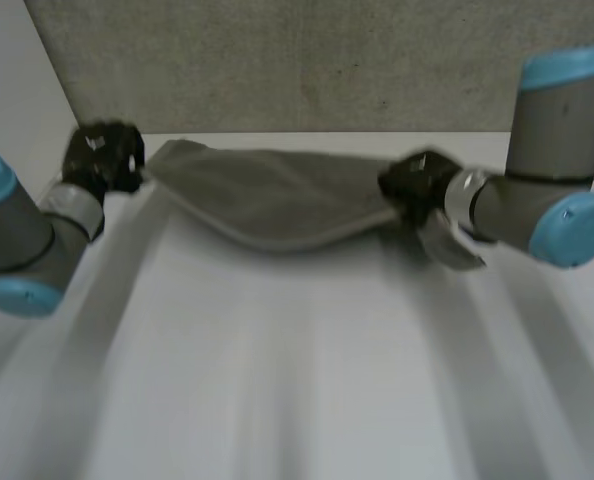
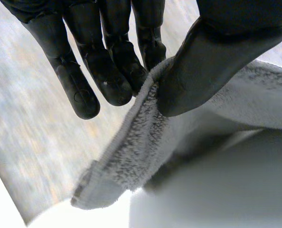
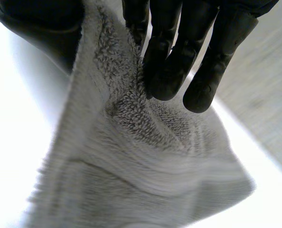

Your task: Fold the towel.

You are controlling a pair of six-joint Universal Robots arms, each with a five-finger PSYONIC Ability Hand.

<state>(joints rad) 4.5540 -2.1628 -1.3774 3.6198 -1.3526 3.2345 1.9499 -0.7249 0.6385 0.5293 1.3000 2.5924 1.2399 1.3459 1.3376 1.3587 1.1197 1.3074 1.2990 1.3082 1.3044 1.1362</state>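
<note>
Robot hands (image 1: 104, 155) (image 1: 417, 185) pinch opposite ends of towel (image 1: 277, 195).

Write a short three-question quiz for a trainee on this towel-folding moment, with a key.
1. True or false: the left hand is open and clear of the grey towel.
2. Multiple choice: where does the right hand hold the towel? A. its middle; B. its end on the robot's right; C. nowhere.
3. Fill in: the towel spans between both hands over a ____ table.
Key: 1. False: it pinches the towel's left end between thumb and fingers. 2. B. 3. white.
</note>
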